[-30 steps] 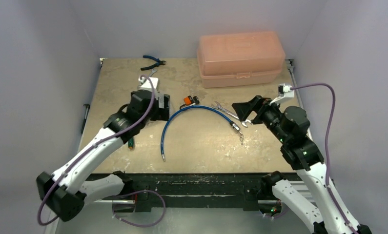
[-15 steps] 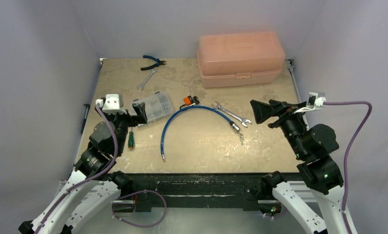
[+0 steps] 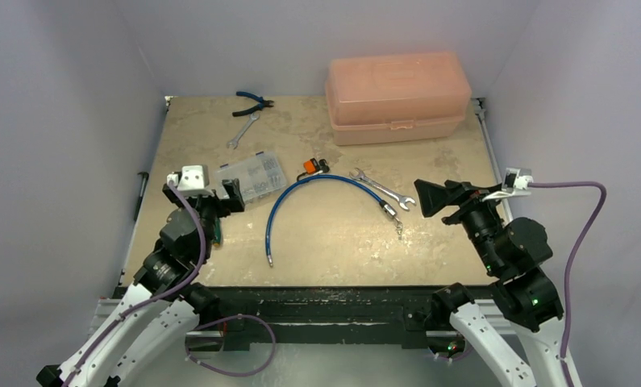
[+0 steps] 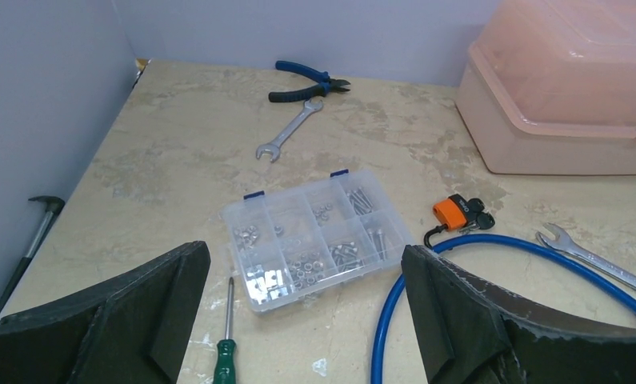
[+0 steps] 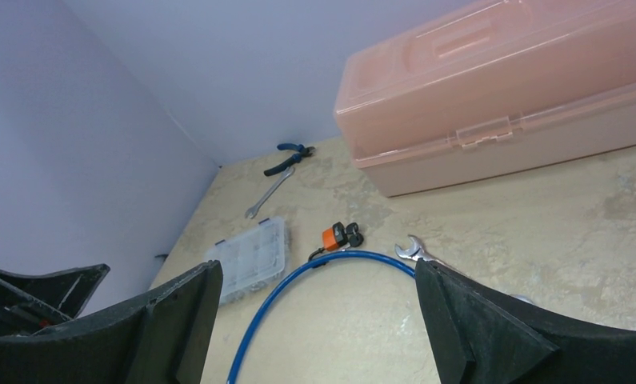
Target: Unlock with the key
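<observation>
Top view: the left tool (image 3: 226,193) and the right tool (image 3: 438,196) both stand released, jaws wide, holding nothing, and both are poised over the near half of the tabletop (image 3: 333,234). A pink toolbox (image 3: 397,97) sits at the far right with its lid shut; its contents cannot be told. A clear organiser box (image 3: 252,176) lies just beyond the left tool. The key (image 3: 324,166) rests mid-tabletop against the orange padlock (image 3: 309,166), at the top of the blue cable loop (image 3: 278,211).

Left wrist view: the organiser box (image 4: 314,240) is lidded, with two blue latches, and its divided compartments hold small silver screws and nuts. The padlock (image 4: 453,213) carries a mark too small to read. The black-headed key (image 4: 481,218) lies just to the right of it.

Right wrist view: the toolbox (image 5: 498,88) shows one front latch, fastened. Key (image 5: 353,236) and padlock (image 5: 334,237) sit side by side, well apart from both tools.
</observation>
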`<state>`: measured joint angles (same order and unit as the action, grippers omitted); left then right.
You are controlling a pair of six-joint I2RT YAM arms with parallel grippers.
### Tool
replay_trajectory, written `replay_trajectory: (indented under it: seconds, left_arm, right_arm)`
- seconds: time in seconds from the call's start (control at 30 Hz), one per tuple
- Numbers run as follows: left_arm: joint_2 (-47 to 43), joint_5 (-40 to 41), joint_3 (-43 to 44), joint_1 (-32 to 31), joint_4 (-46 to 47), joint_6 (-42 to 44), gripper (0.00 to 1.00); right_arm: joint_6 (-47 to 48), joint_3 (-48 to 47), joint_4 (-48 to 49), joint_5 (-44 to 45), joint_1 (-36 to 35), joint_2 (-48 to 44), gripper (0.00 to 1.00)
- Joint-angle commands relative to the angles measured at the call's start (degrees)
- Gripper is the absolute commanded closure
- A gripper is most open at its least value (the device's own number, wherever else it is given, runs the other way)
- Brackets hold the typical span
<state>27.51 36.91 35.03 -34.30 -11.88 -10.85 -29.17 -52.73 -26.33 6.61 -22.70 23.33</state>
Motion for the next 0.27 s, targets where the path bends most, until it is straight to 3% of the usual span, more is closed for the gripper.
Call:
replay_trajectory:
  seconds: [0.0,0.23]
  left_arm:
    - [1.71,-0.67,1.02,-0.1,1.97,1.24,0.01]
    - [1.89,-2.19,0.49,-0.08,2.99,3.02,0.01]
  right_arm:
    - [0.19,0.52,1.17,2.68,0.24,0.97,0.01]
    - [0.87,-0.83,1.46,2.61,0.27,4.08,0.01]
